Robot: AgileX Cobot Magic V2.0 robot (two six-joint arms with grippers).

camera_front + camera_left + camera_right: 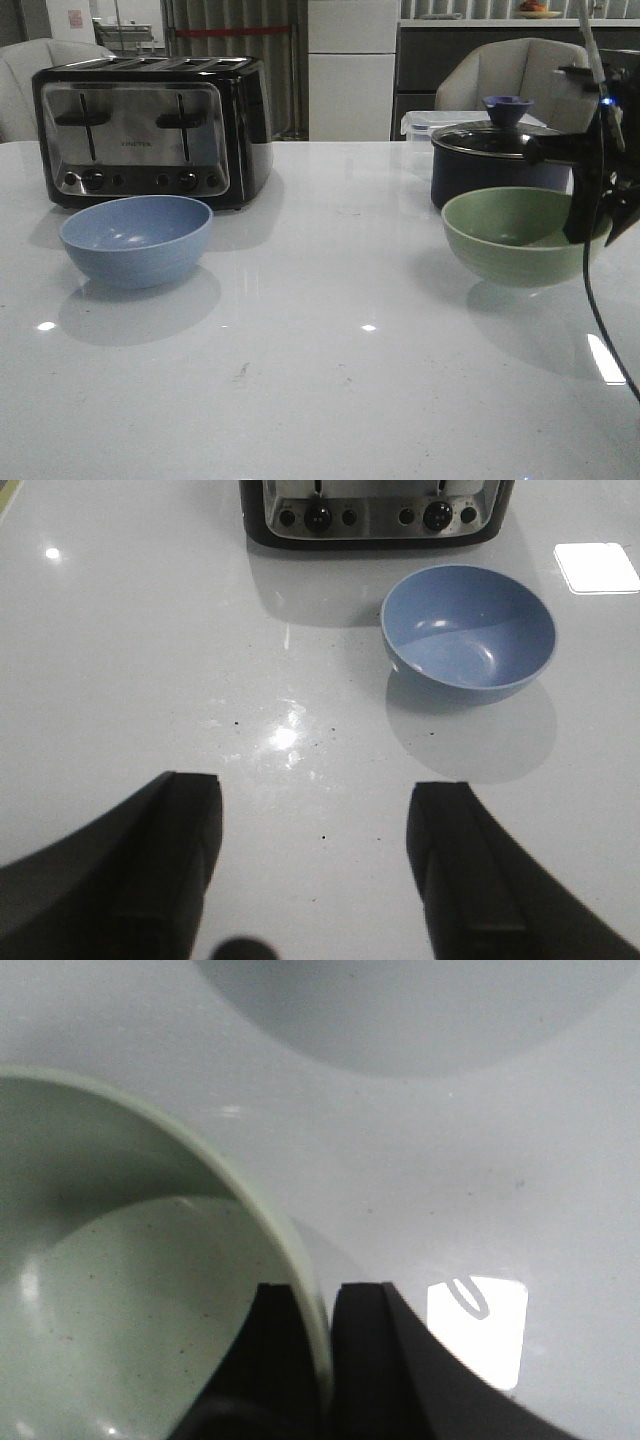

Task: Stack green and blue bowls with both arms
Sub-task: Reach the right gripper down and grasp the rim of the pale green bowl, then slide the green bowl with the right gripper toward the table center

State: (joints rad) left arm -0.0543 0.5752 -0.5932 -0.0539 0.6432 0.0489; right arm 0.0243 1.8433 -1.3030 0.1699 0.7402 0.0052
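Note:
The pale green bowl (510,235) is at the right of the white table. My right gripper (587,222) is shut on its right rim, one finger inside and one outside, as the right wrist view shows (322,1295) with the green bowl (120,1290). The bowl's round shadow lies apart from it, so it seems held slightly above the table. The light blue bowl (136,238) stands upright and empty at the left, in front of the toaster. My left gripper (315,810) is open and empty above bare table, well short of the blue bowl (468,630). It is out of the front view.
A black and steel toaster (150,130) stands behind the blue bowl, also in the left wrist view (370,510). A dark navy lidded saucepan (490,165) stands just behind the green bowl, with a clear container (425,122) behind it. Chairs stand beyond the table's far edge.

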